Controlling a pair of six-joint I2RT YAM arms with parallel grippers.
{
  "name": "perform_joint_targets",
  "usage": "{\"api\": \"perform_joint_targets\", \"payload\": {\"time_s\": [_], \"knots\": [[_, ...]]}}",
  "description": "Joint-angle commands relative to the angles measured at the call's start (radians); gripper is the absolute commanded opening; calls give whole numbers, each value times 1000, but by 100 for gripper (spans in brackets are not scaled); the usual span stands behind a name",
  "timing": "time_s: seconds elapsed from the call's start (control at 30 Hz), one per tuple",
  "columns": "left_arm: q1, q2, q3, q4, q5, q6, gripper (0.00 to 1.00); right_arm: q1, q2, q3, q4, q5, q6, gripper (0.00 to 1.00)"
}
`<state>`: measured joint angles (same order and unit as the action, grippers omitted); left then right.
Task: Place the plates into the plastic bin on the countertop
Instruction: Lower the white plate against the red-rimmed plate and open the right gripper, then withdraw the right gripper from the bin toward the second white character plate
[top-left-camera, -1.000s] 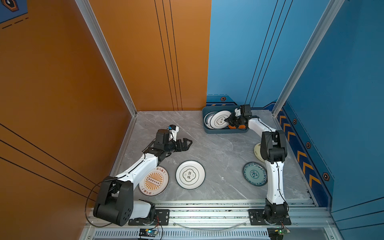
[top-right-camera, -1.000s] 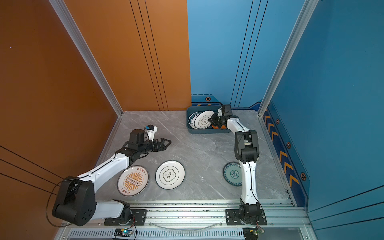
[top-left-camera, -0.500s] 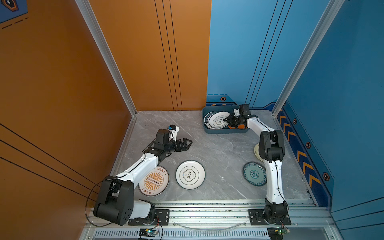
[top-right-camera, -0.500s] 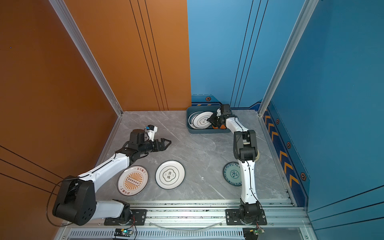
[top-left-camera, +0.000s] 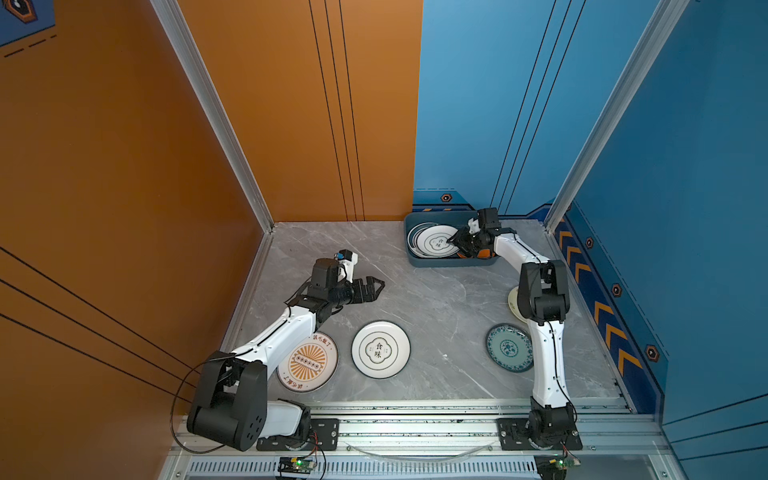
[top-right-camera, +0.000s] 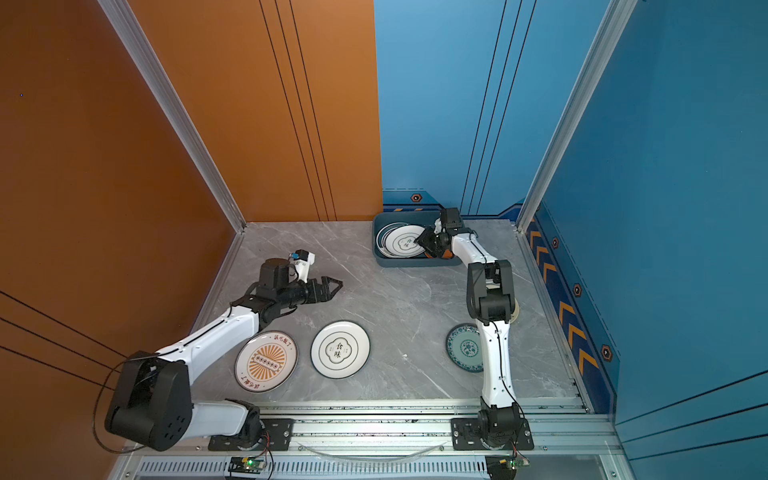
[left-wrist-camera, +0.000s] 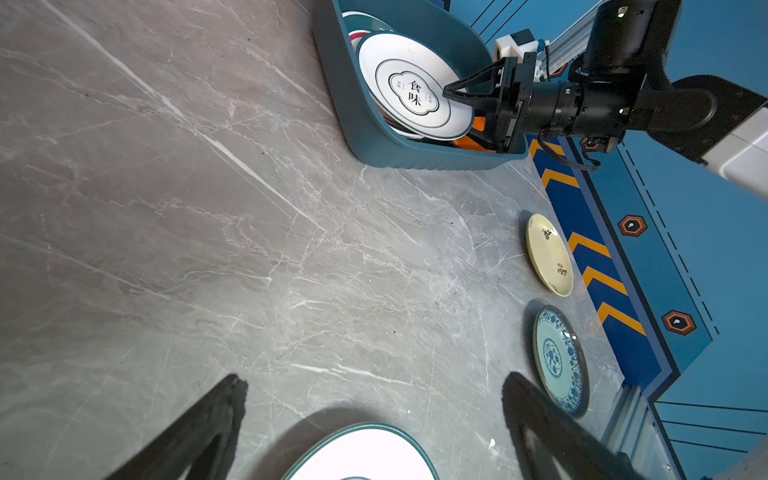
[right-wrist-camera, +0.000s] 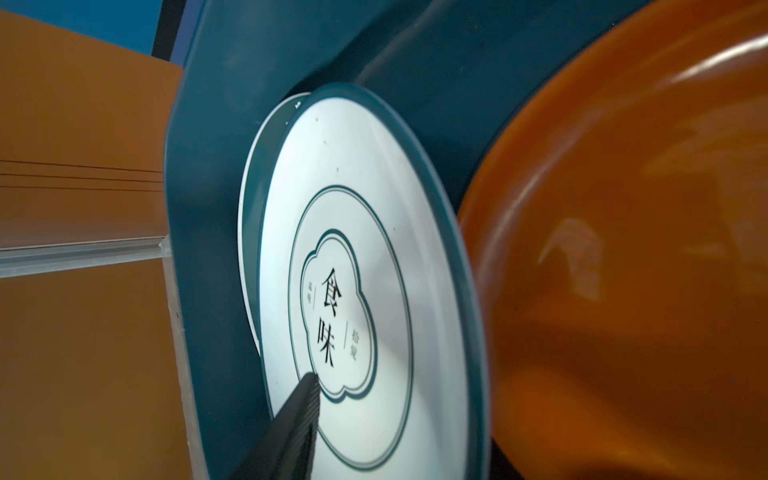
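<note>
The plastic bin (top-left-camera: 419, 262) stands at the back of the countertop (top-left-camera: 436, 299). Inside it a white plate with a green emblem (top-left-camera: 434, 241) lies on other plates, beside an orange plate (right-wrist-camera: 623, 270). My right gripper (top-left-camera: 455, 245) is in the bin, jaws apart astride the emblem plate's rim; one finger (right-wrist-camera: 299, 411) lies over its face, the other is hidden. On the countertop lie a sunburst plate (top-left-camera: 307, 361), a second emblem plate (top-left-camera: 380, 350), a teal floral plate (top-left-camera: 509, 347) and a cream plate (left-wrist-camera: 548, 253). My left gripper (top-left-camera: 376, 286) hangs open and empty above the countertop.
Orange and blue walls close in the back and both sides. An aluminium rail (top-left-camera: 415, 415) carrying both arm bases runs along the front edge. My right arm (top-left-camera: 540, 291) partly covers the cream and floral plates in both top views.
My right gripper's jaws have spread apart, and the emblem plate has dropped from a tilt to lie flatter in the bin. The left arm has stayed still.
</note>
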<state>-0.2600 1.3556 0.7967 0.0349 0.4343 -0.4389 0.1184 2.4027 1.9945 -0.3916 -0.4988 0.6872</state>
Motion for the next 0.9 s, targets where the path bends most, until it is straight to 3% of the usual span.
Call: {"api": "perform_joint_targets", "payload": {"time_s": [0.0, 0.27, 0.67, 0.87], "knots": [[0, -15, 1, -9, 12, 0, 98, 9, -49, 24, -110, 64, -59, 48], [-4, -13, 1, -9, 11, 0, 98, 26, -46, 54, -166, 106, -95, 48], [-4, -17, 5, -22, 3, 5, 98, 58, -3, 125, -173, 76, -89, 49], [-2, -46, 3, -42, -28, 14, 98, 60, -148, 10, -93, 103, -107, 49]]}}
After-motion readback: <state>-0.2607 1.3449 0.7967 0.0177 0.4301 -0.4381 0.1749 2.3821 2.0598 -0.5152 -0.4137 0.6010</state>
